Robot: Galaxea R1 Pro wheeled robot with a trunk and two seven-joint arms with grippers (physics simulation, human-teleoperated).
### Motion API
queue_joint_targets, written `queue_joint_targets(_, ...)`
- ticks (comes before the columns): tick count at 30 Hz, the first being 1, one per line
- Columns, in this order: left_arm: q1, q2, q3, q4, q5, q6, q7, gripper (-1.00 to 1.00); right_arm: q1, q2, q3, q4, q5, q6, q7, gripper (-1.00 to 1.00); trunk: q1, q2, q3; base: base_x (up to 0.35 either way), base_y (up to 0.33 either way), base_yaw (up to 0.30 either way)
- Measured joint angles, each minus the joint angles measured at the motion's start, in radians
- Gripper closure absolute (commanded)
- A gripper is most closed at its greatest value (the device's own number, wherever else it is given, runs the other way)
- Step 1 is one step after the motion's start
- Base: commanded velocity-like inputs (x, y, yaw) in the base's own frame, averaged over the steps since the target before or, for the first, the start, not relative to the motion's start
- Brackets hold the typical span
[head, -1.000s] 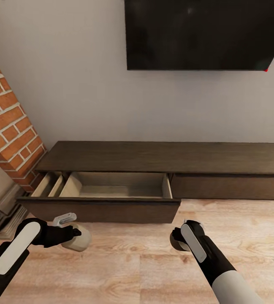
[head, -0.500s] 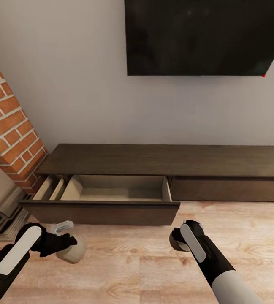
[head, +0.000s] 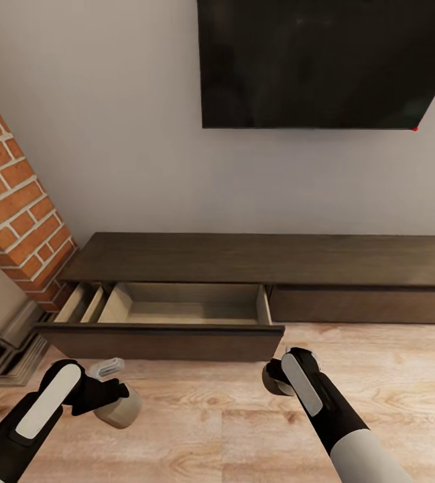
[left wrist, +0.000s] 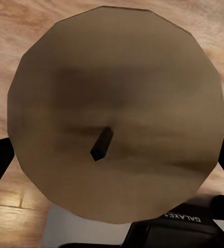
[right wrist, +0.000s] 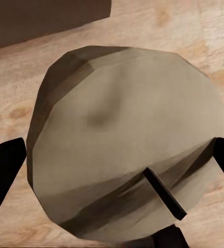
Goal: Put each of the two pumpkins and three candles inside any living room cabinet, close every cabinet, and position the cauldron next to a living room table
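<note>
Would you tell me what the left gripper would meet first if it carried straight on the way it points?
Apart from the candle the left gripper holds, probably the wooden floor behind it; depth is unclear.

Matt waxy candles [left wrist: 117,111], wood-grain floor [head: 244,429]

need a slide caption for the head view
Both grippers, left and right, each hold a candle above the wood floor before the cabinet's open drawer.

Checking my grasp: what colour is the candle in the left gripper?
Tan-brown candle with a dark wick, clearest in the left wrist view.
</note>
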State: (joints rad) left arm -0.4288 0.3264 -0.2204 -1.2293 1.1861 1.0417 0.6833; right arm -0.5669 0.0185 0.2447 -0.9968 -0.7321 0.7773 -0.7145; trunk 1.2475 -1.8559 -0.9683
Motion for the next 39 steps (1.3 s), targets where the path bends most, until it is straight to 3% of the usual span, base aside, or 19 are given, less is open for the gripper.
queue_joint_targets(3,0.000,-0.010,0.001,0.000,-0.003,0.000,0.000,1.00,0.000,0.050,0.001,0.000,-0.015,0.046,-0.001,1.00,-0.012,0.021,0.009,0.000,0.000,0.000)
queue_joint_targets(6,0.000,-0.012,0.002,-0.006,-0.005,0.000,0.000,1.00,-0.015,0.098,0.000,0.000,-0.003,0.150,0.000,1.00,-0.023,0.042,0.019,0.000,0.000,0.000)
queue_joint_targets(10,0.000,-0.013,0.003,-0.013,-0.005,0.001,-0.007,1.00,-0.039,0.156,-0.001,0.004,-0.004,0.219,-0.002,1.00,-0.038,0.070,0.031,0.000,0.000,0.000)
queue_joint_targets(16,0.000,-0.012,0.007,-0.015,-0.006,0.001,-0.009,1.00,-0.074,0.156,-0.036,0.062,0.005,0.225,-0.009,1.00,-0.061,0.112,0.050,0.000,0.000,0.000)
queue_joint_targets(28,-0.002,-0.016,0.007,-0.098,-0.003,0.001,-0.010,1.00,-0.077,0.156,-0.040,0.075,0.001,0.227,-0.004,1.00,-0.107,0.196,0.088,0.000,0.000,0.000)
queue_joint_targets(32,-0.001,-0.031,0.007,-0.105,-0.001,0.000,-0.011,1.00,-0.077,0.156,-0.039,0.070,0.001,0.225,-0.004,1.00,-0.107,0.196,0.088,0.000,0.000,0.000)
queue_joint_targets(39,-0.001,-0.034,0.007,-0.122,-0.004,0.002,-0.012,1.00,-0.076,0.156,-0.037,0.039,0.001,0.223,-0.003,1.00,-0.108,0.196,0.088,0.117,0.118,0.000)
